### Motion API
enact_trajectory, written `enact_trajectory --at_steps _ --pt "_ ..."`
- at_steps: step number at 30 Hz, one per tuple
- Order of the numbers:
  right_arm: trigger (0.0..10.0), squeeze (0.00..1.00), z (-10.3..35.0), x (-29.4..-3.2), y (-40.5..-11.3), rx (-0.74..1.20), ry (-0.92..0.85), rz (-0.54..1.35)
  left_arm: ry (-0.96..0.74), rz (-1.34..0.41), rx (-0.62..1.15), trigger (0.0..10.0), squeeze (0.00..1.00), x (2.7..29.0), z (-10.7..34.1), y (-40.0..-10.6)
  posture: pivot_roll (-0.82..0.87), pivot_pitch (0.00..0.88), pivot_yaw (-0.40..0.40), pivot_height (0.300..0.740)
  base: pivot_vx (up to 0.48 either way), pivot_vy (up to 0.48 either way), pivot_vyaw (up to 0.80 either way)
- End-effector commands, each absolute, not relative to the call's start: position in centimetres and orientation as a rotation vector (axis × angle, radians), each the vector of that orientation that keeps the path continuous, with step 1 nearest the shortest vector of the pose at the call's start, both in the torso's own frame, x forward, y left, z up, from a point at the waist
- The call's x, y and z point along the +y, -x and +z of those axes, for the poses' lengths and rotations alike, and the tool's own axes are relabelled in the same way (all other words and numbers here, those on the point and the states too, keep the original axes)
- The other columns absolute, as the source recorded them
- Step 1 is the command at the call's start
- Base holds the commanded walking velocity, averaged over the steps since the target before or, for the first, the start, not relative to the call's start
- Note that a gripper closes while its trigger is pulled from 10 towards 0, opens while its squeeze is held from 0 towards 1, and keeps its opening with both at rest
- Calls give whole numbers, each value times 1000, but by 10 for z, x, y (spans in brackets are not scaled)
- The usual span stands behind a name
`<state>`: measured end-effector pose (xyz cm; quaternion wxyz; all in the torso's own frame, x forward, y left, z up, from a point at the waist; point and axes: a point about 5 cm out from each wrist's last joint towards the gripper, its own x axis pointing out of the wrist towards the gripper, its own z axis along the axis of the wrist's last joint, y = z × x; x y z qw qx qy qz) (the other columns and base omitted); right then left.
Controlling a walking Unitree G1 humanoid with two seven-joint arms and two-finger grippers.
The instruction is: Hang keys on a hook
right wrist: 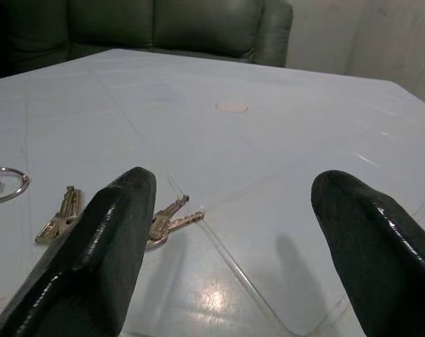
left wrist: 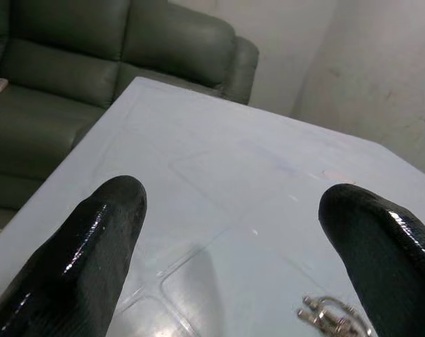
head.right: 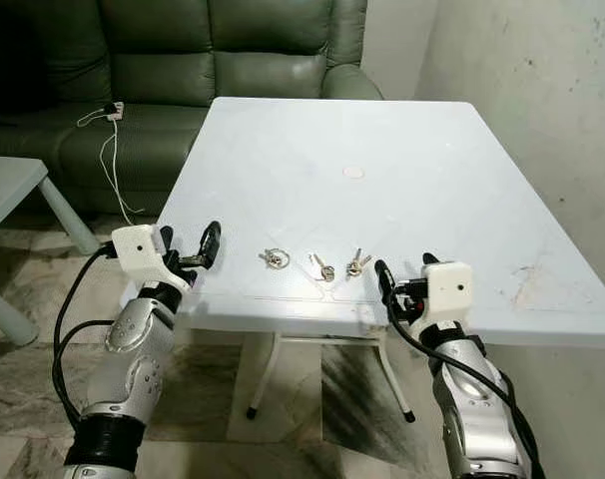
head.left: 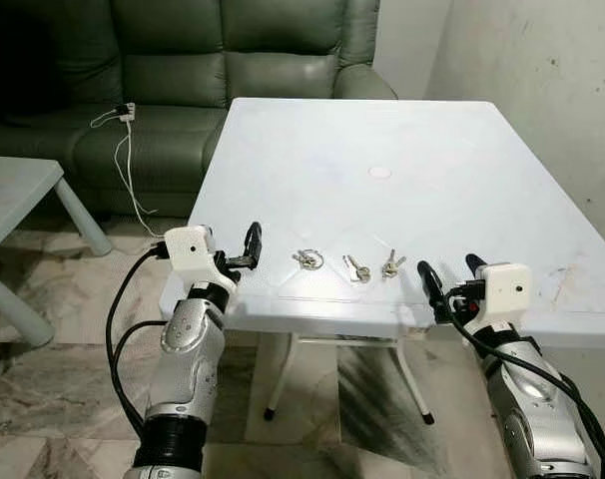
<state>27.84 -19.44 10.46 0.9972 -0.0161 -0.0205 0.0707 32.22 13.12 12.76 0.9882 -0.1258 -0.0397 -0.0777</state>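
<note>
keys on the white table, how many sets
3, in a row near the front edge: the ringed set nearest the left hand, the middle set, and the right set nearest the right hand. None seems hidden.

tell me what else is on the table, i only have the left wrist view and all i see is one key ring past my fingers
Observer: Three sets lie in a row near the front edge of the white table: the key ring, a middle key, and a right-hand key pair.
Operator: where is the other arm
Observer: The right gripper is at the table's front edge, right of the key pair, fingers open.
Operator: any hook around
Observer: I can make out no hook. Behind the table stands a green sofa with a white cable on it.
</note>
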Motion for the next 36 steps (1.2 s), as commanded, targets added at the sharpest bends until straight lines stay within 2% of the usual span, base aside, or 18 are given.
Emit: enact_trajectory --at_steps 1,36 --pt "10000 0 111 -198 -279 -58 44 130 240 -172 -80 10000 0 128 129 -325 -195 24 -21 740 0 0 0" --pt "10000 0 116 -192 -288 -75 42 132 228 -178 -98 10000 0 129 134 -330 -164 1 -22 740 0 0 0"
